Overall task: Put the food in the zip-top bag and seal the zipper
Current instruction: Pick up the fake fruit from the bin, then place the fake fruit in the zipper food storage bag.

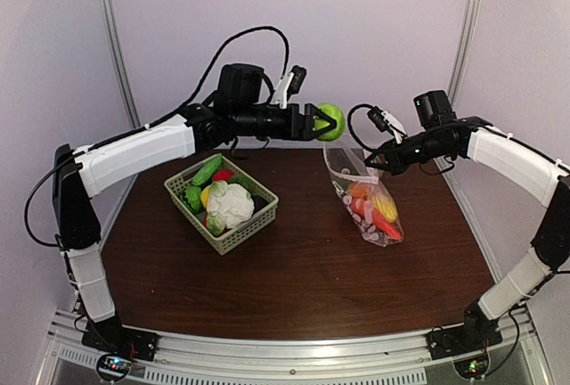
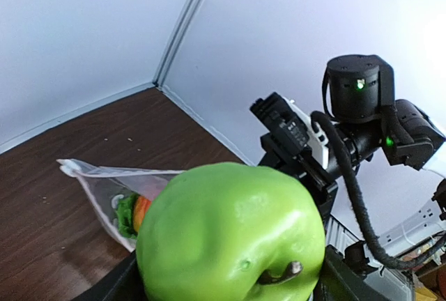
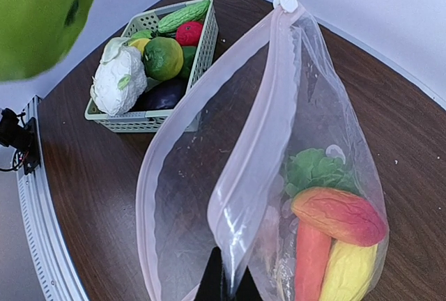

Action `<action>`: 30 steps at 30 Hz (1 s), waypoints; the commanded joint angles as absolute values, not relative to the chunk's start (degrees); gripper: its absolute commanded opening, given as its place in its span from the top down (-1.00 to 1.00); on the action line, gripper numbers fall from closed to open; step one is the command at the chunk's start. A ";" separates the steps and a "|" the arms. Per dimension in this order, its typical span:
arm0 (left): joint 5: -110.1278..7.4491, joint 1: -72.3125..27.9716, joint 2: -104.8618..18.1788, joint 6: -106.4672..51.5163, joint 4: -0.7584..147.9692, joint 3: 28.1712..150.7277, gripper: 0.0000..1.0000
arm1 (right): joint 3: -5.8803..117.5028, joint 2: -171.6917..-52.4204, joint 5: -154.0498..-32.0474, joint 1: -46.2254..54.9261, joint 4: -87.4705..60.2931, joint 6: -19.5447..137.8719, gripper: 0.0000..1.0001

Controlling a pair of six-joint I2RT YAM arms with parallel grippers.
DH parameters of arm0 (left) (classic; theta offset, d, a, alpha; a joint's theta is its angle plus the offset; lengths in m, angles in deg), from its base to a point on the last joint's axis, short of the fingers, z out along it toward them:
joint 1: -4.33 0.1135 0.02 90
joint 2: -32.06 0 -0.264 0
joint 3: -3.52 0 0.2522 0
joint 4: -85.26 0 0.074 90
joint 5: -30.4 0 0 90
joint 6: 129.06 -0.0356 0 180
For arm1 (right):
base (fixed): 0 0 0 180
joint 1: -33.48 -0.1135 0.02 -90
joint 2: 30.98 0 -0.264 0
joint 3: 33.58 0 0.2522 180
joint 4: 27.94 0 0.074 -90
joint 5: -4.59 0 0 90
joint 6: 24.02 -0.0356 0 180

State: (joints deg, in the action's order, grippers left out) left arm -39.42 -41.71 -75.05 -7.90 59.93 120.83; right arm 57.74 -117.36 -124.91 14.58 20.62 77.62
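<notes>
On the table (image 1: pixel 294 278): green basket (image 1: pixel 252 227) left, zip-top bag (image 1: pixel 343 169) right, well apart.
Zip-top bag: mouth open, food (image 3: pixel 338 221) inside; more in the basket.
Right gripper (image 3: pixel 224 276): pinching the zipper (image 3: pixel 261 106), bag held up.
Left gripper (image 1: pixel 321 122): clamped on green apple (image 2: pixel 230 238), aloft near bag mouth.
</notes>
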 commanded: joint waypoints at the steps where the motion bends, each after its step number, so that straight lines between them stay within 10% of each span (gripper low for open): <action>1: -34.59 -43.33 -79.51 -2.78 69.41 122.44 -0.22 | 58.23 -116.40 -126.21 14.29 19.48 76.35 1.00; 30: -42.20 -45.50 -88.96 -1.16 58.42 131.47 -0.82 | 58.77 -114.46 -134.18 14.40 18.29 74.54 1.00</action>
